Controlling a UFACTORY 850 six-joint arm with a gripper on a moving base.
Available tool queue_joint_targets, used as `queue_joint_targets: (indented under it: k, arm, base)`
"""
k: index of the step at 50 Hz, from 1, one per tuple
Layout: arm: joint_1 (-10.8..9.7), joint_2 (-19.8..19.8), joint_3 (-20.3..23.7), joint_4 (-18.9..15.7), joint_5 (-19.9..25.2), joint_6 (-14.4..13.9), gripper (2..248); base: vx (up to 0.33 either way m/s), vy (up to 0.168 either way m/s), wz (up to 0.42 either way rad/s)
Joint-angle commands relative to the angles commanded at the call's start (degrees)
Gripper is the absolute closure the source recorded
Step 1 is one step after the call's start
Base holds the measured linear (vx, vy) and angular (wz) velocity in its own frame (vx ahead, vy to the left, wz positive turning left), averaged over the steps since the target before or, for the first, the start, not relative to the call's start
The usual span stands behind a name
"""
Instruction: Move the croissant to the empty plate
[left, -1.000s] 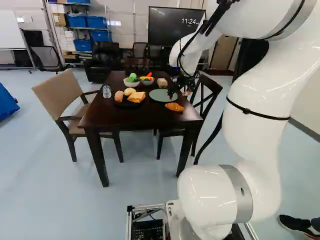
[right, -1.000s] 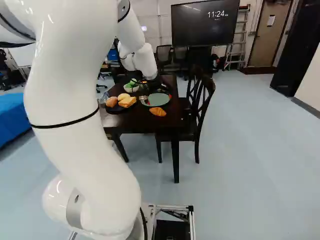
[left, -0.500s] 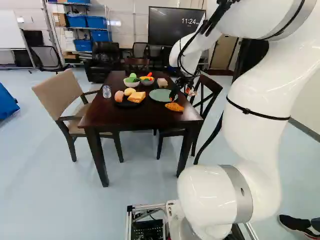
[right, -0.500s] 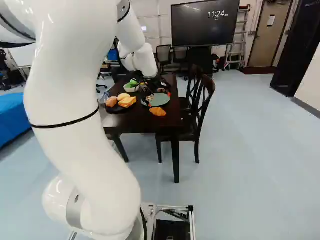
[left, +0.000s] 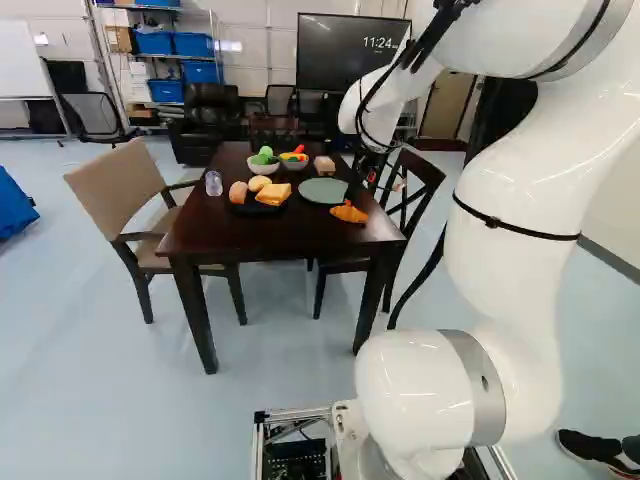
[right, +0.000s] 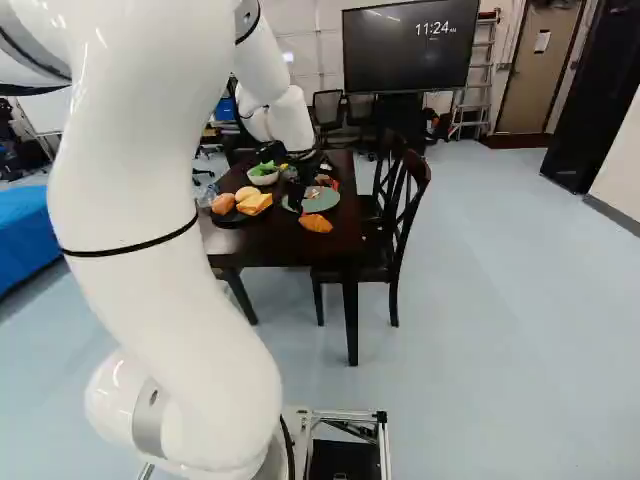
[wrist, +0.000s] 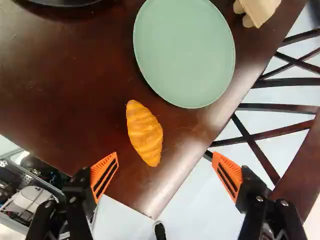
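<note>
Shifted since the earlier frame, my claw (wrist: 165, 160) gapes wide near the croissant (wrist: 145, 134), on the table (wrist: 65, 95) beside the plate (wrist: 185, 55), where an off-center descent could knock it away.

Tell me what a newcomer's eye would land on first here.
Probably the huge white arm, filling much of the right side of the left base view. Next, the bright orange croissant on the dark table, lying beside the pale green plate and ahead of the open gripper with its orange pads. The big black screen behind the table would likely come after.
</note>
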Motion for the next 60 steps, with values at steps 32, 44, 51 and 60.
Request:
queue_joint_targets:
  k: [32, 44, 51, 60]
  arm:
    - [0.0, 0.0, 0.0, 0.0, 0.0, 0.0, 3]
    - [0.0, 0.0, 0.0, 0.3, 0.0, 0.0, 3]
    - [0.0, 0.0, 0.0, 0.8, 0.0, 0.0, 3]
    - [0.0, 0.0, 0.0, 1.8, 0.0, 0.0, 3]
  base:
    - [0.000, 0.000, 0.000]
    - [0.000, 0.000, 0.000]
    - [0.000, 0.000, 0.000]
    - [0.000, 0.000, 0.000]
